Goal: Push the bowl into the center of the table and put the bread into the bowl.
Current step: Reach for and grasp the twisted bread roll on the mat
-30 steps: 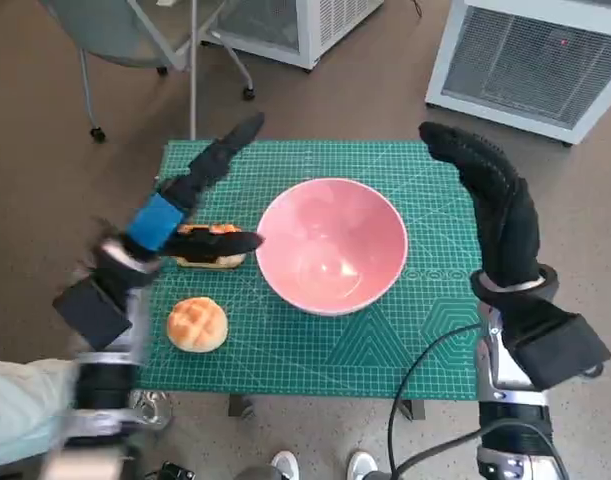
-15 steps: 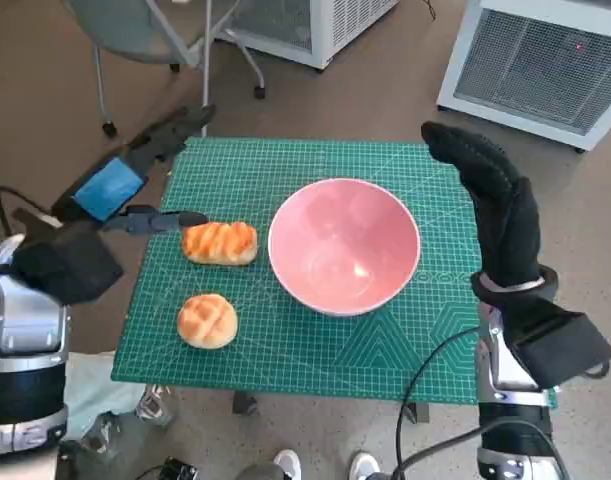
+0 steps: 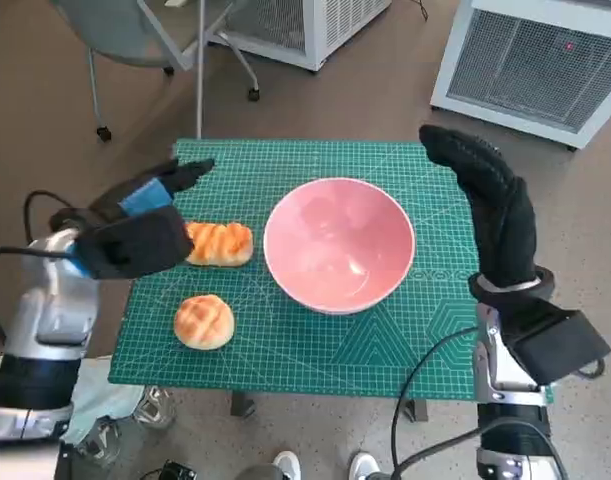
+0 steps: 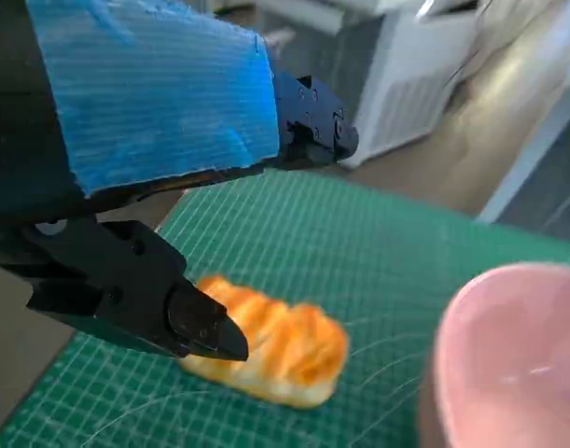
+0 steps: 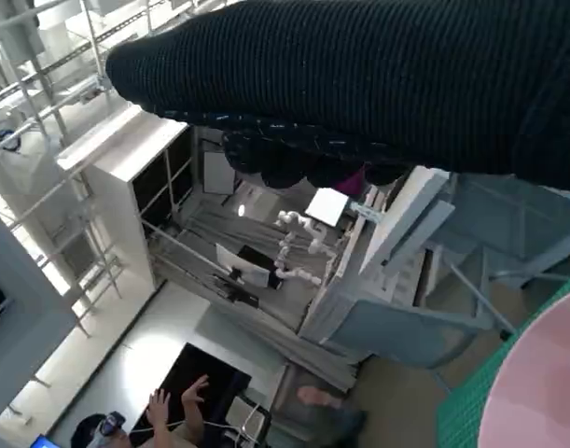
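Round bun (image 3: 202, 321): nearest item, near front-left edge of the surface (image 3: 315, 350). Golden, cross-scored top, untouched.

Left robot hand (image 3: 145, 225): hovers at left edge of the surface, just beside long loaf (image 3: 219, 243). Fingers apart, nothing held; wrist view shows 1 black fingertip (image 4: 205, 329) in front of loaf, contact not clear.

Long loaf: lies flat, w/ striped glazed crust, orange-brown, pale underside. Sits between left robot hand and bowl (image 3: 339, 243), close to bowl's side, apart from round bun.

Bowl: pink, glossy, upright, empty. Approx at middle of the green gridded mat, so push step looks done; bread step not yet done.

Right robot hand (image 3: 480, 195): gloved, raised beside bowl's right side, fingers extended, holding nothing. No contact w/ bowl rim.

Risks (judgement):
- Soft loaf may squash or tear if pinched hard.
- Loaf lies close to bowl; a sideways approach could knock it or shove bowl off centre.
- Smooth bowl likely slides easily on the mat.

Beyond the surface: chair legs (image 3: 95, 100), 2 white cabinets (image 3: 530, 55) on the floor.
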{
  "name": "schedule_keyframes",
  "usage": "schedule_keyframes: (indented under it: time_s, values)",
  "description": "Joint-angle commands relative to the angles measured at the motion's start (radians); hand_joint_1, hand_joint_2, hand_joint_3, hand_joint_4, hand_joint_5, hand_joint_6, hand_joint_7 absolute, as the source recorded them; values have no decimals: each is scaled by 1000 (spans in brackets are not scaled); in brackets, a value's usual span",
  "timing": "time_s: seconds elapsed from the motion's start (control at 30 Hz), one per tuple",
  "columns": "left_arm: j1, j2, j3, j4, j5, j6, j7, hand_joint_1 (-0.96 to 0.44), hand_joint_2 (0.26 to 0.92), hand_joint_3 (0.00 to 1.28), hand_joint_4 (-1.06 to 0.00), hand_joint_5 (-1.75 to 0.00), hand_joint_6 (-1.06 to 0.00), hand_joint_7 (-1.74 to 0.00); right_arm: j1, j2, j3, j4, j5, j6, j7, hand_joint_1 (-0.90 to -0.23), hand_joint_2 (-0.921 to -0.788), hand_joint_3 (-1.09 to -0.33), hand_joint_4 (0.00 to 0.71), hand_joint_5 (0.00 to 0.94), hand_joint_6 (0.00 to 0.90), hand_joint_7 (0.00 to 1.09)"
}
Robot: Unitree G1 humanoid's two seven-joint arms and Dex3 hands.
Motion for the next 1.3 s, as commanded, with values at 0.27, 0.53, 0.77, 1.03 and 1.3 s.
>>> schedule_keyframes:
  time_s: [0.27,0.53,0.77,1.03,1.3]
  values:
    - [-105,-56,-109,214,64,-6,48,-39,734,1,-100,-6,-268,-5,5,-2,4,31,23,13,17,-729,-921,-777,165,0,-1,518]
    - [-158,-86,-170,330,99,-25,65,-81,735,1,-121,-7,-292,-10,10,-4,4,26,22,13,17,-722,-921,-779,166,0,-1,516]
    - [-210,-124,-211,470,114,-61,87,-88,737,2,-139,-8,-302,-8,12,-7,0,29,28,12,20,-721,-921,-779,166,0,-1,514]
    - [-269,-173,-259,644,132,-105,116,-91,738,1,-160,-8,-310,-6,14,-8,0,27,27,12,16,-720,-921,-778,165,0,-1,513]
    - [-305,-216,-286,781,145,-131,180,-17,750,6,-329,-53,-448,-48,22,-7,1,11,26,16,13,-720,-921,-779,163,0,-1,510]
